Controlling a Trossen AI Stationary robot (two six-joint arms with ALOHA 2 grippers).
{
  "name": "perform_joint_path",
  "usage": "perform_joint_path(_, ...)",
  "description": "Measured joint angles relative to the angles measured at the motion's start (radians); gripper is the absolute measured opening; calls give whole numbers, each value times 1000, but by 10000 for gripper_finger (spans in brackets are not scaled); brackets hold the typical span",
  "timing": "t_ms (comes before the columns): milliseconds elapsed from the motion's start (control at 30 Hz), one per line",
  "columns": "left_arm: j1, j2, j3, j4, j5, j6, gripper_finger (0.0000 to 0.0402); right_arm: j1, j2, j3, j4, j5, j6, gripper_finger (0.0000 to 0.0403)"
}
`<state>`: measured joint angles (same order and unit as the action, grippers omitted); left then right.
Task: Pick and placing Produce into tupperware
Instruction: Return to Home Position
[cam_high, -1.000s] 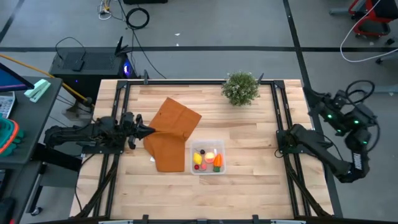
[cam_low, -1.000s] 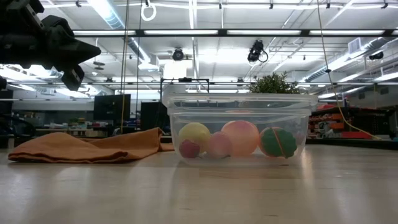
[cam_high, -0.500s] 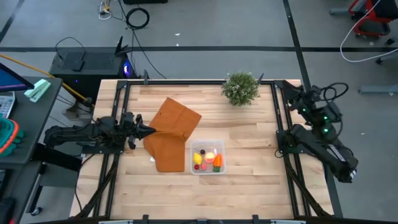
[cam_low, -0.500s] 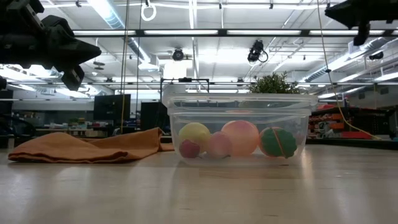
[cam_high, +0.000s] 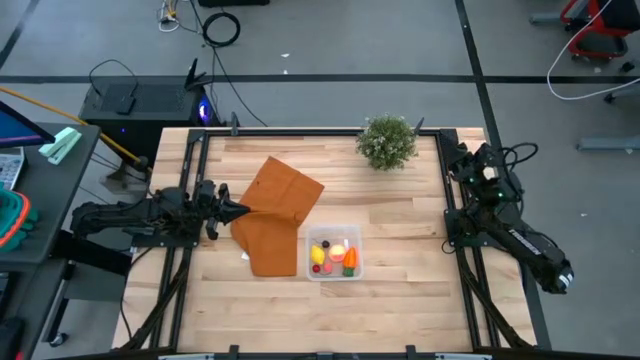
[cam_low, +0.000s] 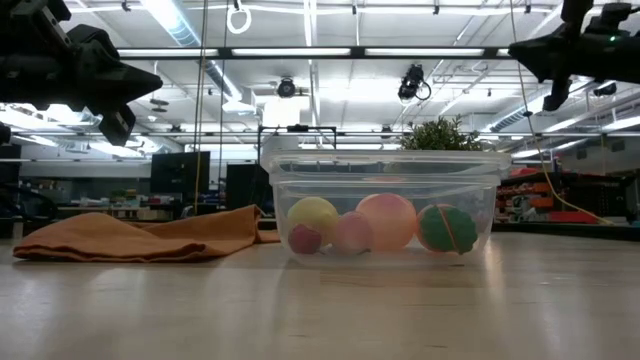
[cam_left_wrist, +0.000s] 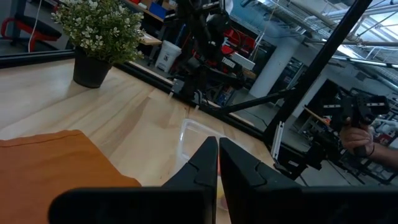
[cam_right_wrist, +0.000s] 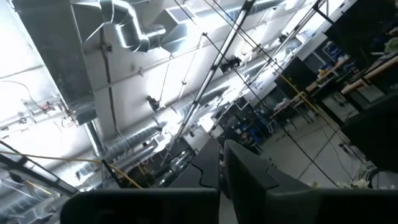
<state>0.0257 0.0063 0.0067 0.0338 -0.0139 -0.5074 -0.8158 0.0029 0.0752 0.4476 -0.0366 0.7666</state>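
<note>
The clear tupperware (cam_high: 334, 254) stands on the table's near middle and shows head-on in the low view (cam_low: 385, 205). The produce lies inside it: yellow lemon (cam_low: 313, 218), small red-pink piece (cam_low: 305, 238), red-yellow round fruit (cam_low: 386, 220), and the carrot (cam_high: 350, 260) with its green top (cam_low: 445, 228). I cannot make out the small dark piece. My left gripper (cam_high: 240, 211) is shut and hovers by the left rail, pointing at the orange-brown cloth (cam_high: 275, 215). My right gripper (cam_high: 458, 160) is shut and raised over the right rail, aimed up at the ceiling.
The orange-brown cloth (cam_low: 140, 238) lies rumpled just left of the tupperware. A bushy potted plant (cam_high: 387, 140) stands at the far edge, right of centre. Black rails (cam_high: 452, 200) run along both table sides. Bare wood lies near and right of the tupperware.
My right arm has swung in from beyond the table's right edge toward the table. Its gripper now stands over the right rail near the far right corner and has come into the low view's upper right. The left arm, tupperware and produce have kept still.
</note>
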Motion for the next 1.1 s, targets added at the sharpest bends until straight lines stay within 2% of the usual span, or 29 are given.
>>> perform_joint_path(300,0,0,0,0,0,0,34,1,0,-17,-8,-24,-10,0)
perform_joint_path(700,0,0,0,0,0,1,24,27,0,-63,-3,-19,0,0)
perform_joint_path(867,0,0,0,0,0,1,33,125,0,-64,-34,-18,-4,0)
perform_joint_path(1100,0,0,0,0,0,1,32,335,0,-64,-43,10,-23,0)
